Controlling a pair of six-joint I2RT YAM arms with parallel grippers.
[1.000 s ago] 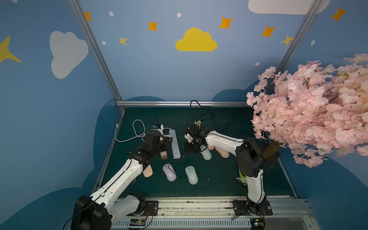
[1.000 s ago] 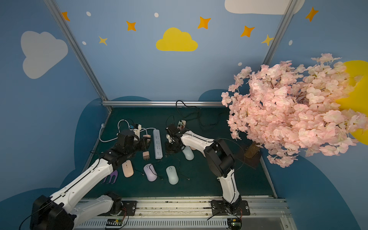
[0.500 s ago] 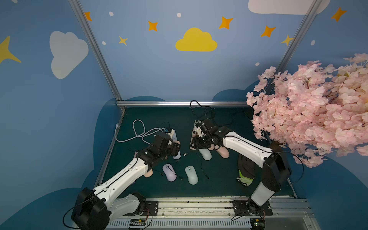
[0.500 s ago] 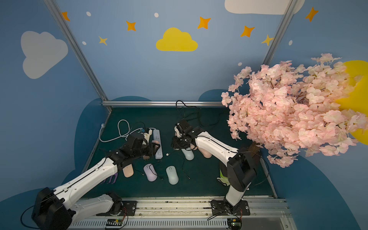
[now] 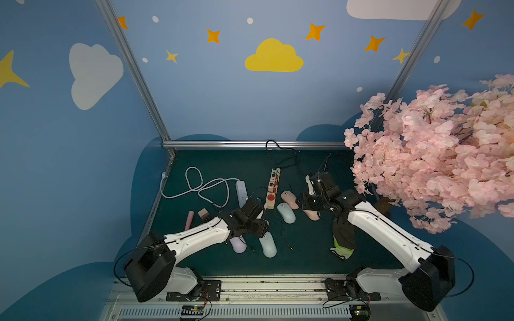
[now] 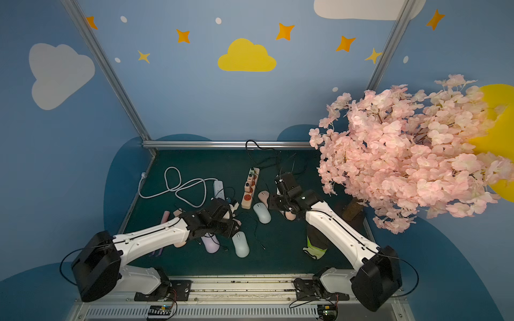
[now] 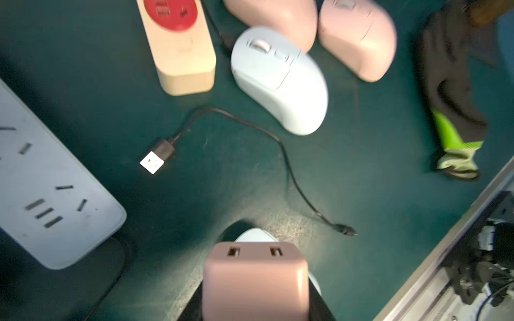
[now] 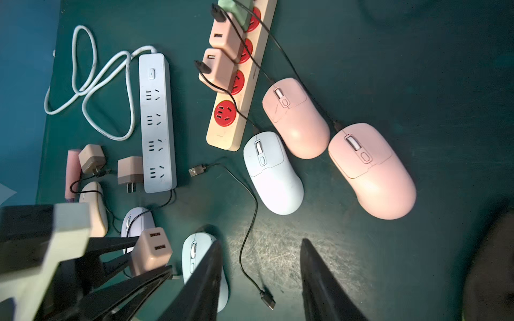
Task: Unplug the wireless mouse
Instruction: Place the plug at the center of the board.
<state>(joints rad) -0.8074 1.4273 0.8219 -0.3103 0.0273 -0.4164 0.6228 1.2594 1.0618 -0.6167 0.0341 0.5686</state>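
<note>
My left gripper (image 7: 256,294) is shut on a pink two-port charger block (image 7: 256,266), also seen in a top view (image 5: 265,222) and in the right wrist view (image 8: 151,251). It hangs over a mint mouse (image 5: 267,244). A loose black cable (image 7: 286,164) lies on the mat with both plugs free. A pale blue mouse (image 8: 274,175) and two pink mice (image 8: 296,119) have cables running to the chargers on the beige power strip (image 8: 242,83). My right gripper (image 8: 261,241) is open and empty, raised above the pink mice (image 5: 301,200).
A white power strip (image 5: 241,189) with a looped cord lies at the left. A lilac mouse (image 5: 239,244), loose chargers (image 8: 129,171) and a pink stick (image 5: 190,219) sit front left. A black-green glove (image 5: 343,239) and a pink blossom tree (image 5: 431,155) stand at the right.
The left arm has come away from the white strip toward the front centre with the pink charger. The right gripper has opened, lifted and drawn back to the right from the beige strip.
</note>
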